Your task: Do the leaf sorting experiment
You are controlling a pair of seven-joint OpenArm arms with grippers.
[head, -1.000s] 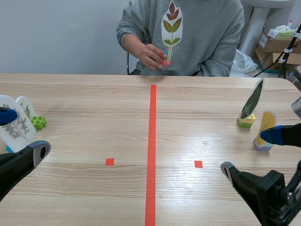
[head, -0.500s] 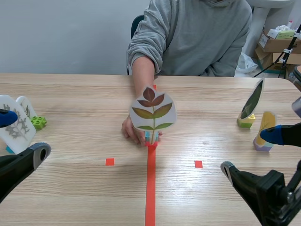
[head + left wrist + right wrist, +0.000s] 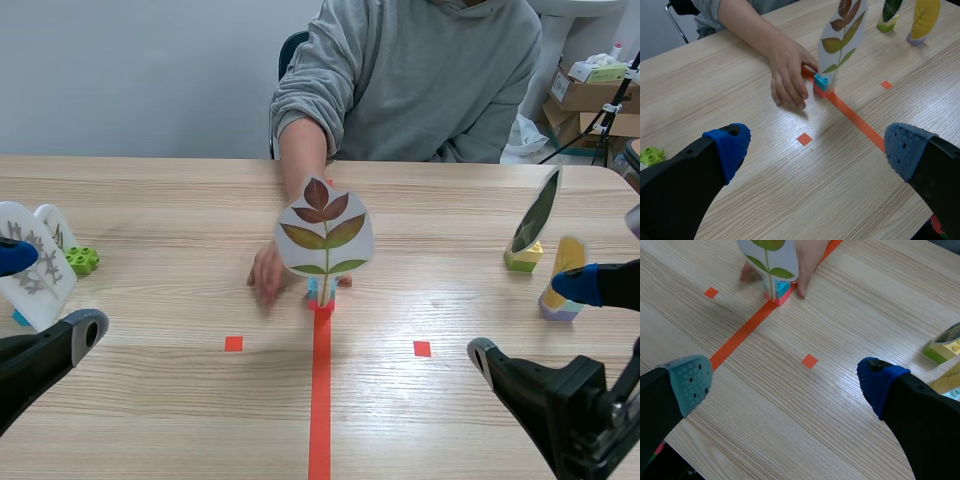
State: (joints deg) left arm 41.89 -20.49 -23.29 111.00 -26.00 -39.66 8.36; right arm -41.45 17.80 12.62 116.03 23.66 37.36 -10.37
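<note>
leaf card [image 3: 324,236] upright, person's hand [image 3: 268,277] just beside

Landmark: middle leaf card [image 3: 324,235], upright in block base [image 3: 320,297] on tape line [image 3: 319,400].
Hand [image 3: 268,275]: on table [image 3: 150,400], just left of landmark's base.
Left card pair [image 3: 35,265], loose block [image 3: 82,260]: far left of landmark.
Right card pair [image 3: 540,212]: far right of landmark, one before the other.

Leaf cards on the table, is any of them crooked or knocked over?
None has fallen over. The middle leaf card stands straight on the red tape line, a person's hand beside it. On the right, the dark green leaf card leans sideways, so it looks crooked.
</note>
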